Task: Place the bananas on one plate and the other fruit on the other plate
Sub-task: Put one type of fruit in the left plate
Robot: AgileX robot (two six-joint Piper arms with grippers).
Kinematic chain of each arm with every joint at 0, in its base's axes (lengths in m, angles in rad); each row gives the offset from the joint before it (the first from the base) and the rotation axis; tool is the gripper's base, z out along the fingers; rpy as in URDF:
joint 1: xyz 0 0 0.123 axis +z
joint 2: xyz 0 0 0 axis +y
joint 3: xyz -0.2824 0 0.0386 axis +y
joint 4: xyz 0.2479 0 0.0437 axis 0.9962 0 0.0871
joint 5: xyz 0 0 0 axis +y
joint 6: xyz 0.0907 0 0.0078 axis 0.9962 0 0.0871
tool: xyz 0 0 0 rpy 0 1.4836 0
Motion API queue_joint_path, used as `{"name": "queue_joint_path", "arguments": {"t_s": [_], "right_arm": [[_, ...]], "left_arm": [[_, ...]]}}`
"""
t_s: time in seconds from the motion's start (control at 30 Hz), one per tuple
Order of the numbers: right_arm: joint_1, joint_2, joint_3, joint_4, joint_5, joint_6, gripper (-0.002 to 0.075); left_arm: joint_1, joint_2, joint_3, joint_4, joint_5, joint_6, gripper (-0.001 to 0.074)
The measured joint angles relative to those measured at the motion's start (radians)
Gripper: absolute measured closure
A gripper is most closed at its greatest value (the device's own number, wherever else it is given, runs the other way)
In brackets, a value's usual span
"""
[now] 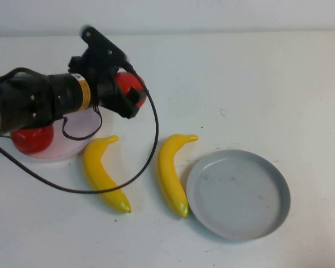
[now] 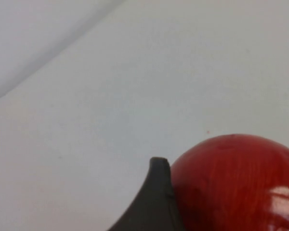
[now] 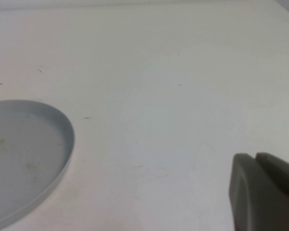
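My left gripper (image 1: pixel 132 89) is closing on a red apple (image 1: pixel 125 82), just past the far right rim of the pale pink plate (image 1: pixel 67 149). The apple fills the lower corner of the left wrist view (image 2: pixel 236 183) beside one dark finger (image 2: pixel 154 202). A second red apple (image 1: pixel 32 139) rests on the pink plate, partly hidden by the arm. Two yellow bananas (image 1: pixel 103 174) (image 1: pixel 172 174) lie on the table between the plates. The grey plate (image 1: pixel 238 192) is empty at the right, and its rim shows in the right wrist view (image 3: pixel 62 144). My right gripper (image 3: pixel 255 159) is shut, empty, and out of the high view.
The left arm's black cable (image 1: pixel 151 145) loops over the table between the two bananas. The white table (image 1: pixel 240 84) has a back edge against a pale wall at the far side.
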Motion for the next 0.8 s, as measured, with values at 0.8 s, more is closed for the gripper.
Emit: {"name": "queue_joint_path", "arguments": {"t_s": [0.8], "right_arm": [[0.0, 0.0, 0.0, 0.0, 0.0, 0.0, 0.0744]], "left_arm": [[0.158, 0.112, -0.029, -0.072, 0.26, -0.269, 0.0082]]}}
